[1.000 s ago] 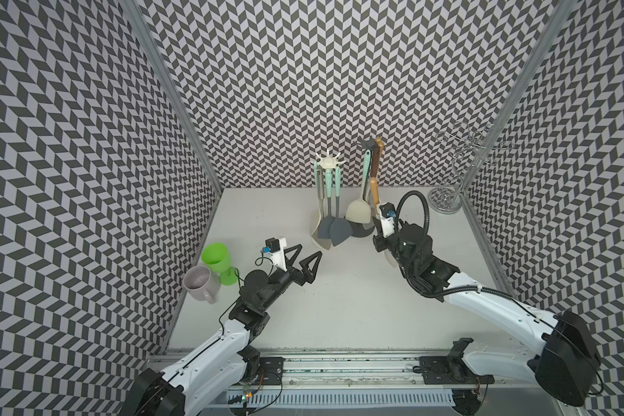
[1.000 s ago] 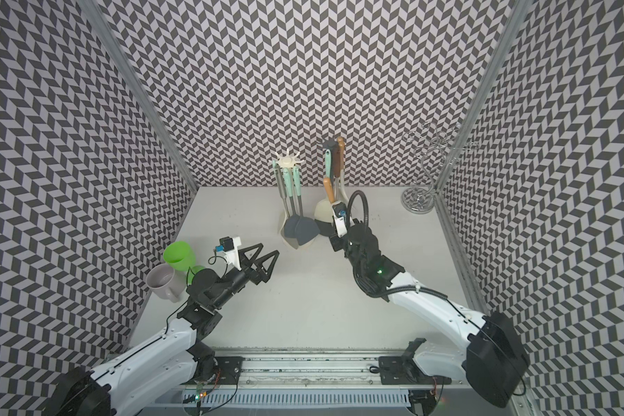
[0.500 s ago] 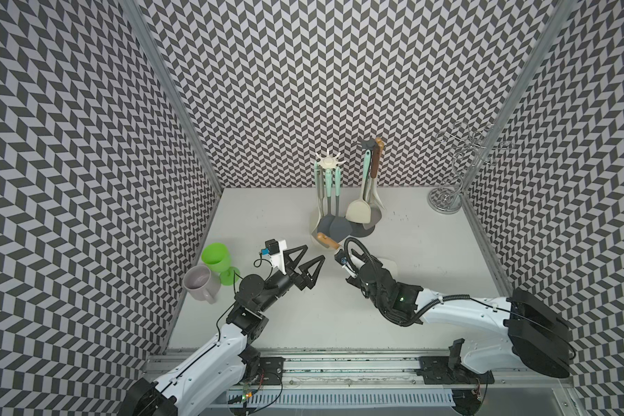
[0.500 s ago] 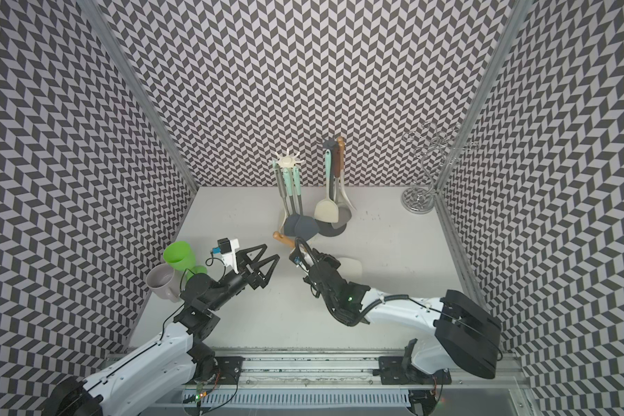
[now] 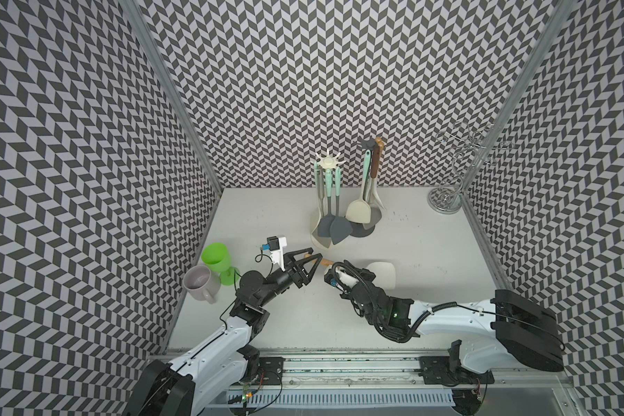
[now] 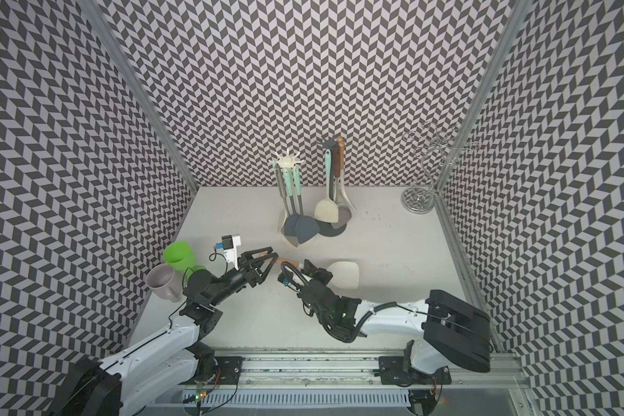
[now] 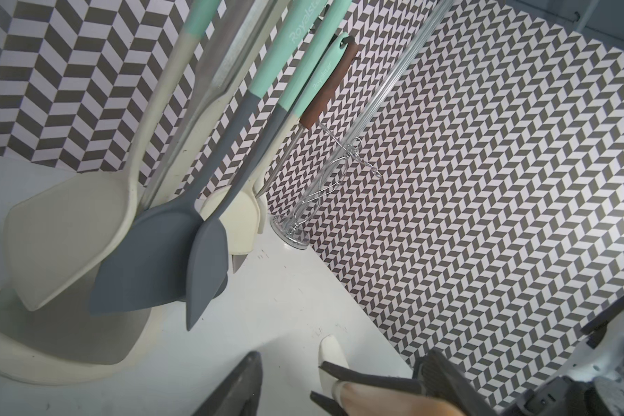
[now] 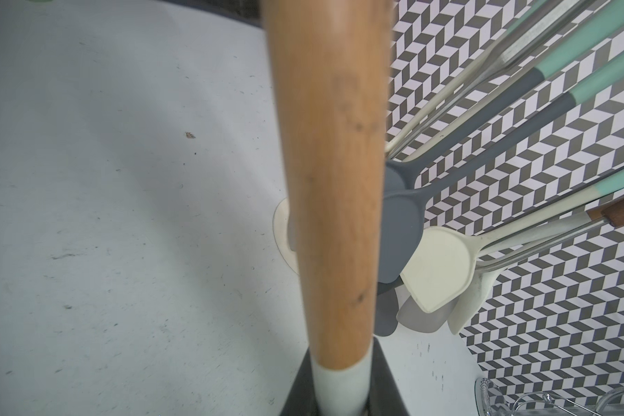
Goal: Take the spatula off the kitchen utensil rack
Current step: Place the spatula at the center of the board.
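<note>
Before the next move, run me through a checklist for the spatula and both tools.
1. Spatula off the dark rack: ok.
2. Right tool shut on the spatula's handle: ok.
3. Left tool placed around the handle's free end: ok.
4. Left tool clamped firmly on the handle: not yet.
5. Spatula apart from the hanging grey utensils: ok.

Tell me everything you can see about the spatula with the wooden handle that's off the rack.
The spatula has a flat, squarish cream head, a cream neck and a light wooden handle. It lies roughly level, held well above the table. The right tool is shut on its neck; the handle's end reaches the left tool, contact unclear.
</note>
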